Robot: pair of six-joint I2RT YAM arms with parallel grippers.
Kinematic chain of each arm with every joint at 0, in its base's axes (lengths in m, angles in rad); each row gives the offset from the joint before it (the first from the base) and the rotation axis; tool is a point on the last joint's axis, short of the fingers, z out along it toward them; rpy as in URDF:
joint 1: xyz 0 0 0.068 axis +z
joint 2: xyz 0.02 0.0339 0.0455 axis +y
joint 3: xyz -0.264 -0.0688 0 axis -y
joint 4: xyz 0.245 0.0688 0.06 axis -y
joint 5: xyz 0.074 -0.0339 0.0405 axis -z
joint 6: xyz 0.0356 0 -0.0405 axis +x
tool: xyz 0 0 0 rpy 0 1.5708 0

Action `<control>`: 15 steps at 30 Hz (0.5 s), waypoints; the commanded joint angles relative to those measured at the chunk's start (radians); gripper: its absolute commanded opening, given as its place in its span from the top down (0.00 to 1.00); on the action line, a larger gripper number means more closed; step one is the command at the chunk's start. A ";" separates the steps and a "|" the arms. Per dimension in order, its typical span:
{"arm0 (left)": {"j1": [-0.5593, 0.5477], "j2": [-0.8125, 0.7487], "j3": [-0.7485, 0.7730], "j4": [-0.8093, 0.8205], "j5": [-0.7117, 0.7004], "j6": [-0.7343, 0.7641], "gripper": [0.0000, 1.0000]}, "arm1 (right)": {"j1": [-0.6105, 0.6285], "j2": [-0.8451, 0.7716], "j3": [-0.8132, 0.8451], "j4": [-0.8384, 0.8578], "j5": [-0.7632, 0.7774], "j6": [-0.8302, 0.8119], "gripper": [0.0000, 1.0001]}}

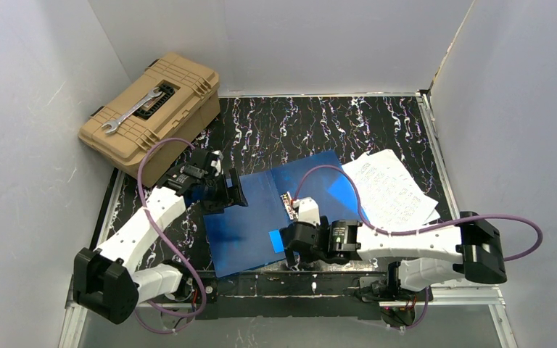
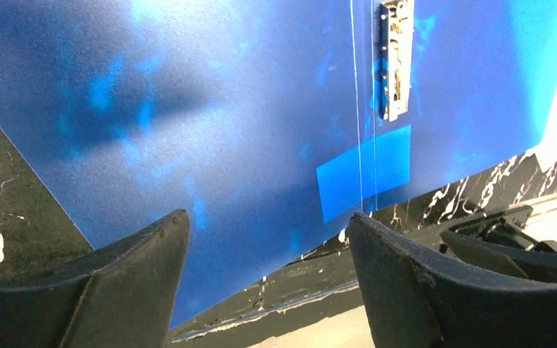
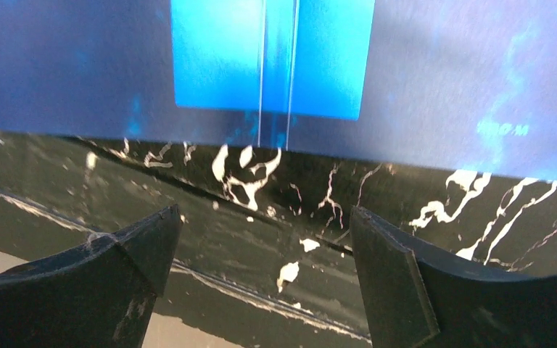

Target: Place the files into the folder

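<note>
The blue folder (image 1: 261, 210) lies open and flat on the marbled table, with a metal clip (image 1: 288, 203) along its spine. The files (image 1: 395, 190), white printed sheets, lie at its right side, overlapping its right edge. My left gripper (image 1: 230, 192) is open and empty over the folder's left edge. In the left wrist view the gripper (image 2: 268, 239) spans the folder (image 2: 188, 109), with a light blue square (image 2: 366, 170) and the clip (image 2: 395, 58) beyond. My right gripper (image 1: 290, 246) is open and empty at the folder's near edge. In its wrist view the gripper (image 3: 265, 232) is over the table, just short of the folder (image 3: 442, 87).
A tan toolbox (image 1: 181, 87) with a wrench (image 1: 132, 112) on its lid stands at the back left. White walls close in the table on the left, back and right. A metal rail (image 1: 464, 293) runs along the near edge.
</note>
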 commanded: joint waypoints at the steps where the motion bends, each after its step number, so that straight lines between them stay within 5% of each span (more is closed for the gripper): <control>1: -0.004 -0.064 0.034 -0.057 0.065 0.037 0.20 | 0.064 0.002 -0.048 -0.045 -0.003 0.104 0.06; 15: -0.004 -0.201 0.024 -0.068 0.093 0.073 0.02 | 0.106 0.211 -0.033 0.053 0.036 0.187 0.21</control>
